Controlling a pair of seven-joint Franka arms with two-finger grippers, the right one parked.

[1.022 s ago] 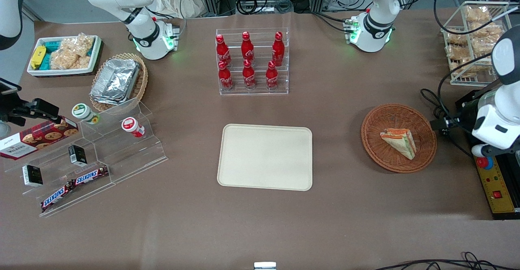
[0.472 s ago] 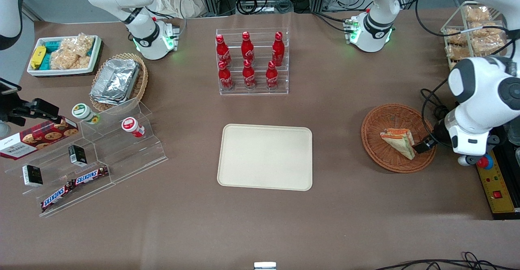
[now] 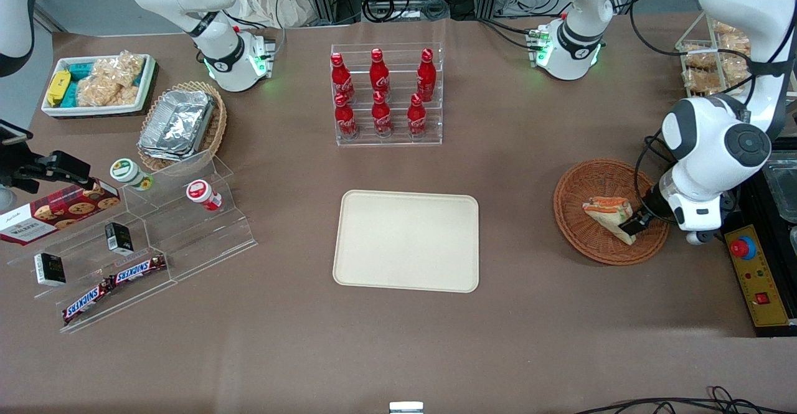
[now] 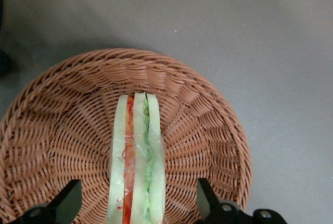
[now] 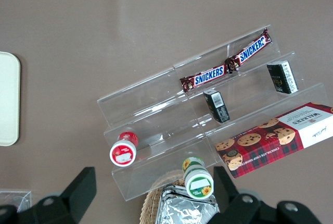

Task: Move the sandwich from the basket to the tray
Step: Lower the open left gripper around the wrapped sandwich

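A wrapped wedge sandwich (image 3: 607, 213) (image 4: 136, 156) with pale bread and red and green filling lies in the round reddish-brown wicker basket (image 3: 591, 180) (image 4: 62, 125) toward the working arm's end of the table. My gripper (image 3: 632, 224) (image 4: 136, 203) hangs over the basket, open, with one finger (image 4: 67, 199) on each side of the sandwich and a clear gap to the bread on both sides. The cream rectangular tray (image 3: 406, 240) lies bare in the middle of the table, well apart from the basket.
A clear rack of red cola bottles (image 3: 386, 93) stands farther from the front camera than the tray. A wire rack of snack bags (image 3: 716, 59) and a yellow control box (image 3: 759, 283) flank the basket. A clear stepped shelf with snacks (image 3: 134, 246) and a tan basket of foil containers (image 3: 182, 124) lie toward the parked arm's end.
The arm has swung in from the table's edge over the basket, and the gripper has come down toward the sandwich but is still above it. The sandwich and basket have not moved.
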